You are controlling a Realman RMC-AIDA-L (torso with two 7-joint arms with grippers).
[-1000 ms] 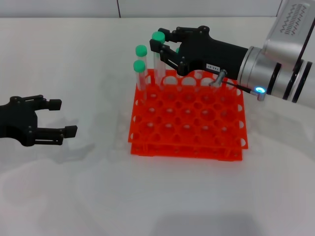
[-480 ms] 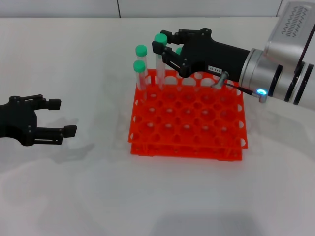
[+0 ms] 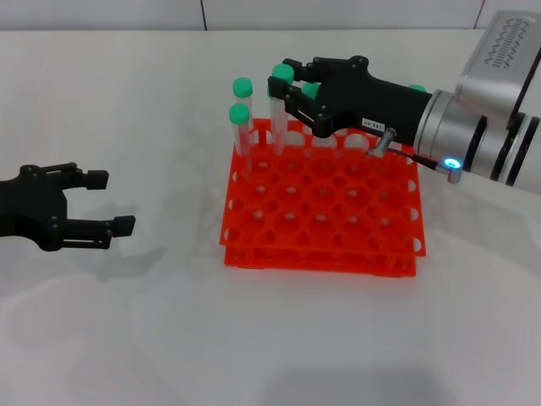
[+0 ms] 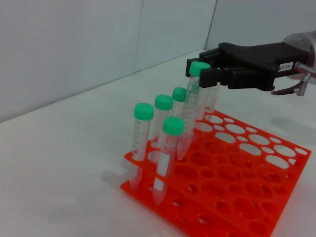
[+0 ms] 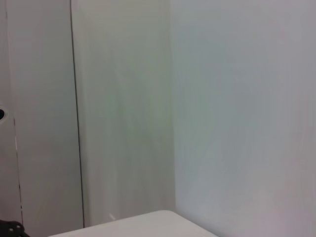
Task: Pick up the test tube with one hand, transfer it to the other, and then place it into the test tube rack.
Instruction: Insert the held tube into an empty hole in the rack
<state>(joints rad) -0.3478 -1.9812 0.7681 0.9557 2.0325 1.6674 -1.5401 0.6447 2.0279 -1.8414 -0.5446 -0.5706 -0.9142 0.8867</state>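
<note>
White tabletop runs back to pale wall panels, with the test tube rack, a bright orange-red two-tier square with a grid of round holes, standing at the centre. Over the rack's far edge reaches the right gripper, black and bearing a small white label, on a silver-grey arm showing a blue light; its fingers are closed around the upper part of the test tube, just under the green cap, and the left wrist view shows the same pinch from the side. The test tube leans slightly, its lower end hanging free above the rack. Other green-capped tubes stand in holes at the rack's far left corner, close beside the held one; the left wrist view shows four of them clustered there. Well apart to the left, low over the bare tabletop, hangs the left gripper, unlabelled and black, its two fingers spread wide and holding nothing. Only wall panels and a strip of table edge appear in the right wrist view.
</note>
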